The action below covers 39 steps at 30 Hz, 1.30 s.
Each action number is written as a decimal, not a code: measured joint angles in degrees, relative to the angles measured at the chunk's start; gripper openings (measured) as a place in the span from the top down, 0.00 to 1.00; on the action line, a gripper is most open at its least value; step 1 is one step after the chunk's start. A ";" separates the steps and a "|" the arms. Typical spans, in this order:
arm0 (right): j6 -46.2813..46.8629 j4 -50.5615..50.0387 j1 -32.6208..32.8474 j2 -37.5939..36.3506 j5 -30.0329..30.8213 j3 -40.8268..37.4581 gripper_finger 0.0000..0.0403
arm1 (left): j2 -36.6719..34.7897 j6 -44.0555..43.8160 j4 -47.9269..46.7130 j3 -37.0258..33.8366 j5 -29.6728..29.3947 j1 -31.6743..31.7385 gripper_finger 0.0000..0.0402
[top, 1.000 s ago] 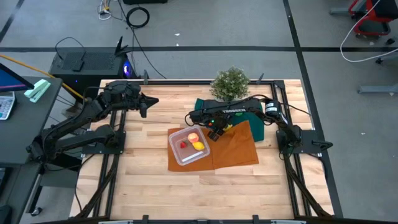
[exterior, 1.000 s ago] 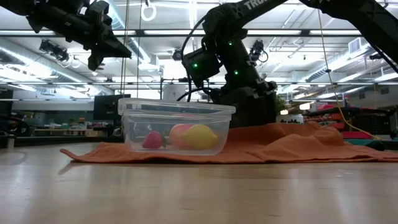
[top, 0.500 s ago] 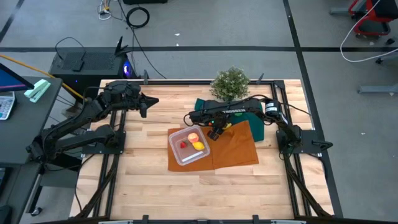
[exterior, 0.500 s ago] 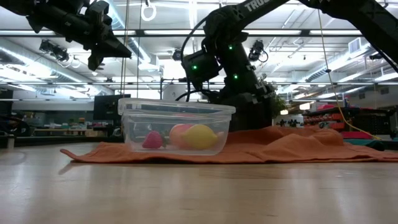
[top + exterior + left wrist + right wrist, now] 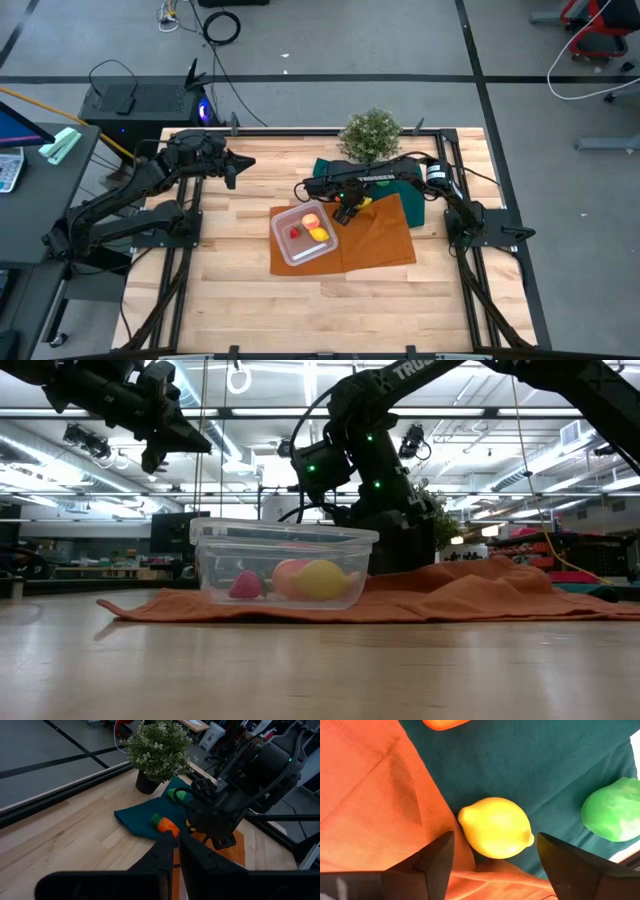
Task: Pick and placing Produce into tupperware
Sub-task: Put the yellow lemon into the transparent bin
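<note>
Right end effector [image 5: 492, 857] spread wide, empty, lemon [image 5: 495, 826] on the green cloth [image 5: 540, 765] just ahead between its fingers, tupperware [image 5: 302, 236] beside it, left end effector [image 5: 249, 161] clenched, well apart.

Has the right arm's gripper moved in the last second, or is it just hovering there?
Yes, slightly. In the high view the right gripper has barely shifted, still beside the tupperware.

We see even overhead strip lighting, soft shadows, and the blurred dark fingers [image 5: 435, 865] in the right wrist view.
</note>
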 joint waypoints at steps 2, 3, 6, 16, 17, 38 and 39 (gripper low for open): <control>0.39 -0.01 0.00 0.00 -0.05 0.00 0.38 | 0.00 0.00 0.00 0.00 0.00 0.01 0.93; 0.43 0.04 0.00 0.00 -0.36 0.00 0.38 | 0.01 0.00 0.00 0.00 0.00 0.01 0.93; 0.45 0.57 -0.13 0.00 -1.98 0.00 0.39 | 0.00 0.00 0.00 0.00 0.00 0.01 0.92; 0.84 1.92 -0.93 0.02 -5.06 -2.07 0.42 | 0.00 -0.02 0.01 0.00 0.00 0.01 0.90; 0.84 1.98 -1.14 0.02 -5.22 -2.41 0.42 | 0.01 -0.02 0.01 0.00 0.00 -0.01 0.90; -0.47 5.29 -1.20 0.02 -5.23 -3.26 0.49 | 0.00 -0.02 0.02 0.00 0.00 0.01 0.90; -0.49 5.28 -1.20 0.02 -5.22 -3.26 0.49 | 0.00 -0.02 0.02 0.00 0.00 0.01 0.90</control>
